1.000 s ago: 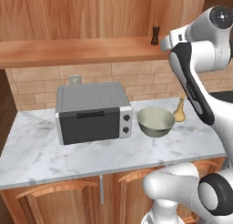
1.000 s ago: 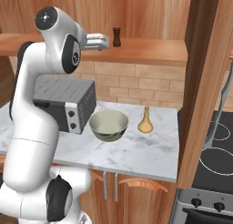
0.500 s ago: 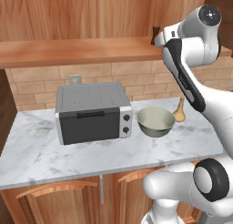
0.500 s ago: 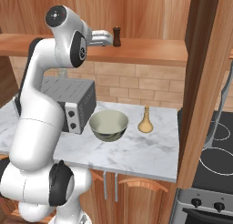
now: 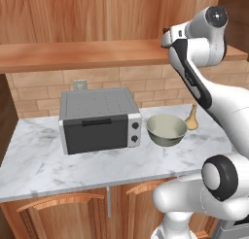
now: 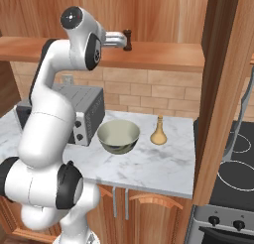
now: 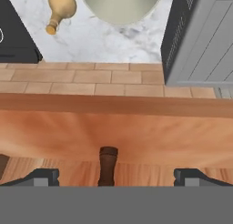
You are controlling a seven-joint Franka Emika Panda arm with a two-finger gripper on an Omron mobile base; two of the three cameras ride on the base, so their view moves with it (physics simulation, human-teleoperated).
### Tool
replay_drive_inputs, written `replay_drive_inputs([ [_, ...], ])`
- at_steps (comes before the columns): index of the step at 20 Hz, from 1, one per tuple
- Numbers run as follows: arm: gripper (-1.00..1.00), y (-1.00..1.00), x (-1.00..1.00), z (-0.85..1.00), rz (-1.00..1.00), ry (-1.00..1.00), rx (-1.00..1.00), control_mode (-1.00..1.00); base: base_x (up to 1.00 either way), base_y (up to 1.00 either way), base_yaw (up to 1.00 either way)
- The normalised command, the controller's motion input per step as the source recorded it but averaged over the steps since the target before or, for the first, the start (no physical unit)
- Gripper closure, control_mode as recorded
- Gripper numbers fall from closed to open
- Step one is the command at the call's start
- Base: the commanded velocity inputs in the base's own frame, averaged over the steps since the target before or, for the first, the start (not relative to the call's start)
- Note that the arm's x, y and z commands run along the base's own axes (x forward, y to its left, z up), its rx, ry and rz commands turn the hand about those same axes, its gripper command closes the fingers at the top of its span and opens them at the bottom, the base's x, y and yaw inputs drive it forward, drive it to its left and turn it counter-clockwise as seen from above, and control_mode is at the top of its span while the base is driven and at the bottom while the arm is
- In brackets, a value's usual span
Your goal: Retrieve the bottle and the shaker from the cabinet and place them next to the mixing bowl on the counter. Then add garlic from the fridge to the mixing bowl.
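The dark brown shaker (image 6: 128, 40) stands upright on the wooden cabinet shelf (image 6: 163, 54). My gripper (image 6: 123, 39) is level with it and open. In the hand view the shaker (image 7: 108, 166) sits between the two spread fingertips (image 7: 43, 176), apart from both, with my gripper (image 7: 116, 177) holding nothing. The tan bottle (image 5: 193, 119) stands on the marble counter (image 5: 44, 160), just right of the pale mixing bowl (image 5: 166, 129). From the right base view the bottle (image 6: 158, 133) is beside the bowl (image 6: 118, 137). Looking down, the hand view shows bottle (image 7: 59, 9) and bowl (image 7: 120, 7) below the shelf (image 7: 116, 127).
A grey toaster oven (image 5: 99, 119) stands on the counter left of the bowl. A tall wooden panel (image 6: 223, 89) closes the counter's right end, with a black stovetop (image 6: 233, 158) beyond it. Brick wall runs behind, under the shelf.
The arm has lifted and stretched toward the shelf, bringing the open gripper closer to the shaker. Bottle, bowl and oven have not moved.
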Motion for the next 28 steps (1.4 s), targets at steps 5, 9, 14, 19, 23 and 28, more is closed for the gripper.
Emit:
replay_drive_inputs([
  [5, -1.00, -0.07, 0.33, 0.00, 0.00, 0.00, 0.00, -1.00, 0.00, 0.00, 0.00],
  [9, -1.00, -0.06, 0.32, 0.00, 0.00, 0.00, 0.00, -1.00, 0.00, 0.00, 0.00],
  [14, -1.00, -0.08, 0.33, 0.00, 0.00, 0.00, 0.00, -1.00, 0.00, 0.00, 0.00],
  [19, -1.00, -0.09, 0.31, 0.00, 0.00, 0.00, 0.00, -1.00, 0.00, 0.00, 0.00],
  [23, -1.00, -0.09, 0.32, 0.00, 0.00, 0.00, 0.00, -1.00, 0.00, 0.00, 0.00],
  [28, -1.00, -0.01, 0.32, 0.00, 0.00, 0.00, 0.00, -1.00, 0.00, 0.00, 0.00],
])
